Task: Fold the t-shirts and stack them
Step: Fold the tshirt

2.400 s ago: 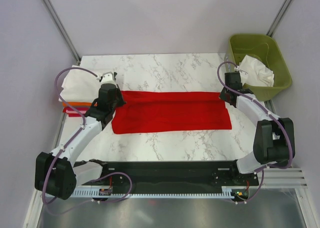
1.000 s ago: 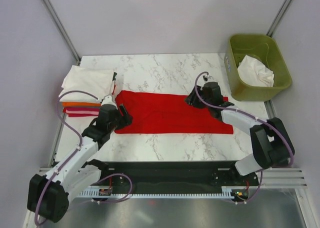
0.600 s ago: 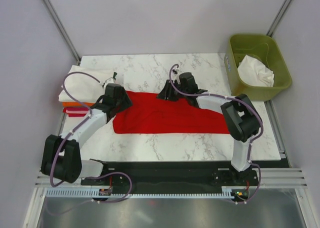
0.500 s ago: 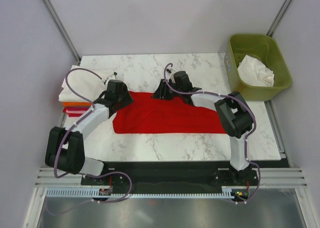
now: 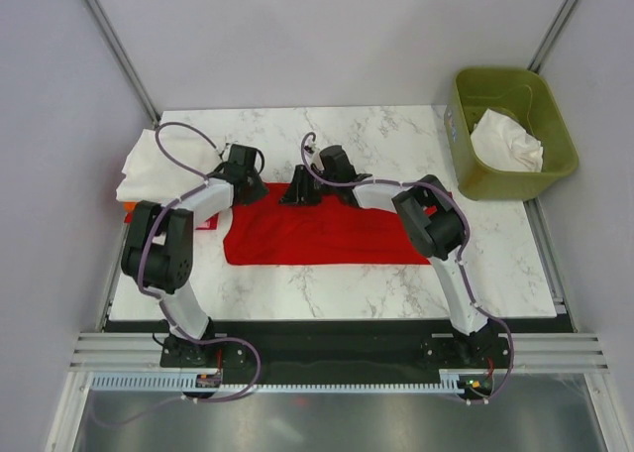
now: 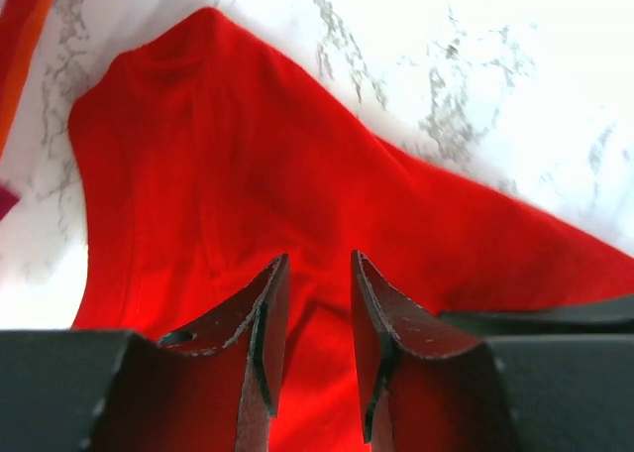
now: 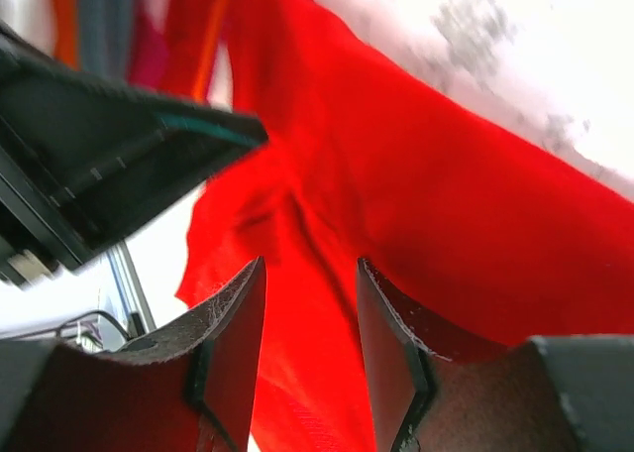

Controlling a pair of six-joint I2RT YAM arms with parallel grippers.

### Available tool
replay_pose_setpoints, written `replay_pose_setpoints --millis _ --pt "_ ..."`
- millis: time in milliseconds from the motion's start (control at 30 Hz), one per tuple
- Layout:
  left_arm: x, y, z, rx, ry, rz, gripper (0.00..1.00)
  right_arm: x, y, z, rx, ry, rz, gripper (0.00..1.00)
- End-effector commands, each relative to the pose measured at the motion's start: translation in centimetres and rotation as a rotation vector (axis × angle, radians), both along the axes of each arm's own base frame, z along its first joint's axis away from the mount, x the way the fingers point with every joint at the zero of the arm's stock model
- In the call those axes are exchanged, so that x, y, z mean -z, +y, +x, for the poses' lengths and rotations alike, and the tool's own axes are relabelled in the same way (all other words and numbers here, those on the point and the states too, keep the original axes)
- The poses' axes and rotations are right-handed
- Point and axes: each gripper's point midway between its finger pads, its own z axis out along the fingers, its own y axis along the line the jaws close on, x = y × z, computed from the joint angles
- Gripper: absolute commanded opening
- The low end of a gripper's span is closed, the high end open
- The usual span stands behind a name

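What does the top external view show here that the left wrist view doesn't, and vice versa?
Only the top view: the green bin holding white cloth at the far right, and both arms whole. Only the left wrist: the left fingers close up, red fabric showing in the gap between them. Both: the red t-shirt on the marble table, plus the orange edge of the folded stack.

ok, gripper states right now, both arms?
Left gripper: part open, over the red t-shirt.
Right gripper: part open, over the red t-shirt too.
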Motion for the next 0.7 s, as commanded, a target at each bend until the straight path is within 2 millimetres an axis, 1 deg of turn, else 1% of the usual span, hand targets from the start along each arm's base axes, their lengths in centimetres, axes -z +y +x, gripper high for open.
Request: replay_pose_setpoints --millis 0,33,67,133,167,200,233,267,300,367,533,567,600,667 --pt "0.0 -0.3 1.7 -0.027 0.004 -0.036 0.39 0.4 0.8 -0.5 -0.054 0.013 0.026 0.49" --pt "1.0 -0.3 1.6 -0.028 0.033 -0.031 0.39 1.0 0.8 -0.7 -0.060 0.025 0.021 0.49" --pt "1.0 -0.4 1.9 -0.027 0.036 -0.031 0.39 1.3 0.8 -1.0 -0.073 0.037 0.021 0.49" --pt "1.9 -0.1 1.7 -0.045 0.082 -0.021 0.40 1.8 0.8 -1.5 -0.092 0.053 0.022 0.49" --pt "2.4 -0.2 2.0 -0.046 0.098 -0.015 0.40 1.8 0.8 -1.6 -0.097 0.057 0.027 0.49" --pt "3.0 0.3 1.5 -0.067 0.140 0.002 0.40 1.8 0.8 -2.3 -0.123 0.073 0.043 0.49" --pt "3.4 0.6 1.5 -0.080 0.159 0.009 0.41 1.9 0.8 -2.6 -0.136 0.083 0.059 0.49" --pt "3.6 0.7 2.0 -0.085 0.170 0.014 0.41 0.9 1.1 -2.7 -0.154 0.065 0.097 0.49" --pt "3.8 0.8 2.0 -0.086 0.185 0.020 0.41 0.7 1.1 -3.6 -0.177 0.095 0.124 0.49" --pt "4.1 1.0 1.9 -0.087 0.205 0.030 0.41 0.1 1.3 -4.1 -0.198 0.095 0.159 0.49" --pt "4.5 1.9 1.7 -0.105 0.226 0.041 0.43 -0.2 0.5 -5.5 -0.240 0.098 0.148 0.48" --pt "4.5 2.2 1.7 -0.112 0.228 0.048 0.43 0.1 0.1 -5.9 -0.245 0.107 0.141 0.48" --pt "4.4 2.3 1.7 -0.115 0.227 0.051 0.43 -0.3 -0.1 -6.1 -0.247 0.100 0.143 0.48" --pt "4.5 2.4 1.6 -0.115 0.230 0.051 0.43 -0.1 -0.6 -6.4 -0.252 0.099 0.128 0.47"
